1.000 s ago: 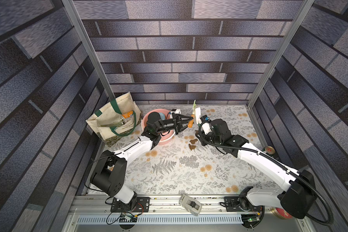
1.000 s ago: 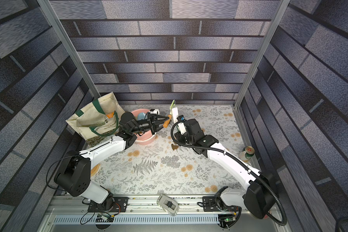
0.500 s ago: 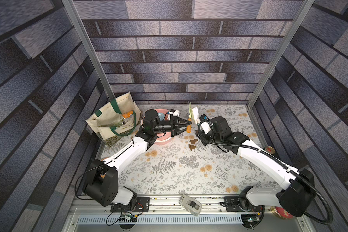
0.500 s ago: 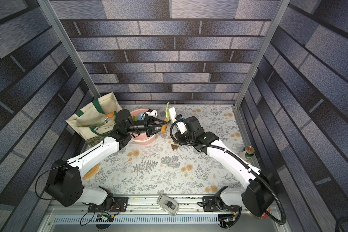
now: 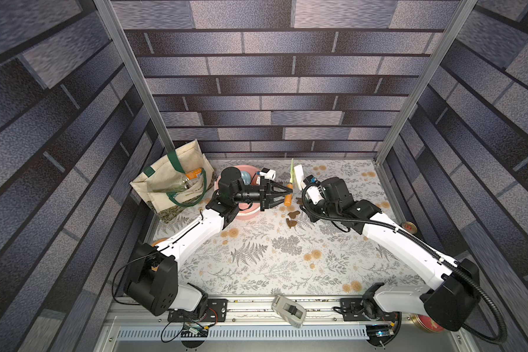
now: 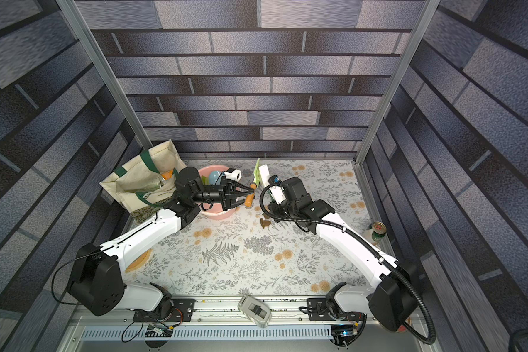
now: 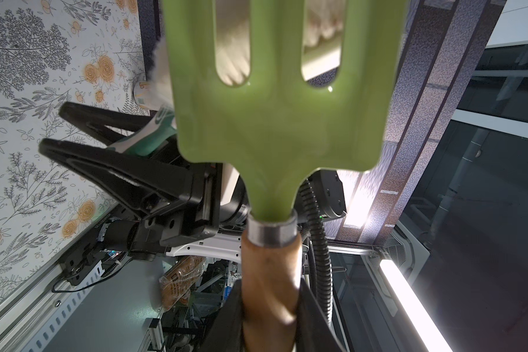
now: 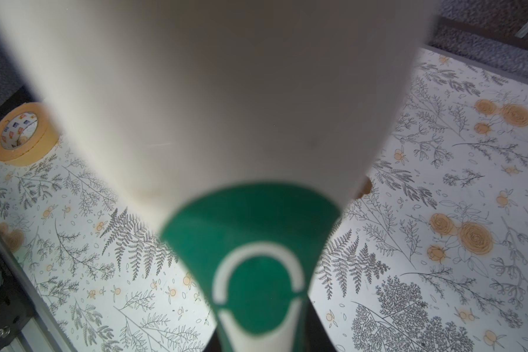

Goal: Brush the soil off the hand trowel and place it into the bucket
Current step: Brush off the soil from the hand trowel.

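Observation:
The hand trowel has a slotted green blade (image 7: 281,115) and a wooden handle (image 7: 272,274). My left gripper (image 7: 270,329) is shut on that handle. In both top views the left gripper (image 5: 287,195) (image 6: 249,194) holds it above the table, just right of the salmon-pink bucket (image 5: 249,215) (image 6: 217,215), blade (image 5: 292,173) upright. My right gripper (image 8: 262,341) is shut on a white brush (image 8: 226,106) with a green handle. The brush (image 5: 298,179) stands right beside the blade. Dark-brown soil blobs (image 5: 292,219) (image 6: 265,223) lie on the flowered cloth below.
A cream tote bag (image 5: 177,183) with green straps stands left of the bucket. A can (image 6: 377,231) sits at the right wall. A tape roll (image 8: 22,134) lies near the left arm. A grey tape dispenser (image 5: 288,309) rests on the front rail.
The left arm's elbow and shoulder have swung out to the left, and its gripper with the trowel has shifted slightly toward the front. The right arm with the brush has barely moved.

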{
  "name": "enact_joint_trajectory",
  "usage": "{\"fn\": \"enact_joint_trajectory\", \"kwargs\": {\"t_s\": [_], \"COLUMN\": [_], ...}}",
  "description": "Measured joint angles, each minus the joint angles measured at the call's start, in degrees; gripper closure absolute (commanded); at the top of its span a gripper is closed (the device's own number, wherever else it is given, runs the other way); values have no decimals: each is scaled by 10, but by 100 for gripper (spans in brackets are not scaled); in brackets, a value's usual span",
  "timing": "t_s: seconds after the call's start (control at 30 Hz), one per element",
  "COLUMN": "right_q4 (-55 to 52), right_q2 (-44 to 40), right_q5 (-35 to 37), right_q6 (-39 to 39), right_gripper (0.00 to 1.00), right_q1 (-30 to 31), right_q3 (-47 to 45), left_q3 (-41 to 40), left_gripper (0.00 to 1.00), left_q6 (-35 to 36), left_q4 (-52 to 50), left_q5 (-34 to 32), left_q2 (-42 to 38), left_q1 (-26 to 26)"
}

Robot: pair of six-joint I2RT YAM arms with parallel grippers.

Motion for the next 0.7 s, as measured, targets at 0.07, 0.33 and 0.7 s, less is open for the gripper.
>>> {"fn": "enact_joint_trajectory", "kwargs": {"t_s": [0.07,0.33,0.7], "right_q4": [7,23,8], "right_q2": [3,26,-79], "right_q5": [-1,-11,-94], "right_q6": [0,0,37], "right_gripper": [96,96,96], "right_q1": [-21,-48,-27], "right_q3": [13,47,23], "left_q3": [0,0,27], "left_gripper": [86,85,84], "left_q6": [0,5,5], "left_q4": [0,0,0], "left_q5": [3,8,10], "left_q2": [0,0,1], "left_q1": [0,0,0]}}
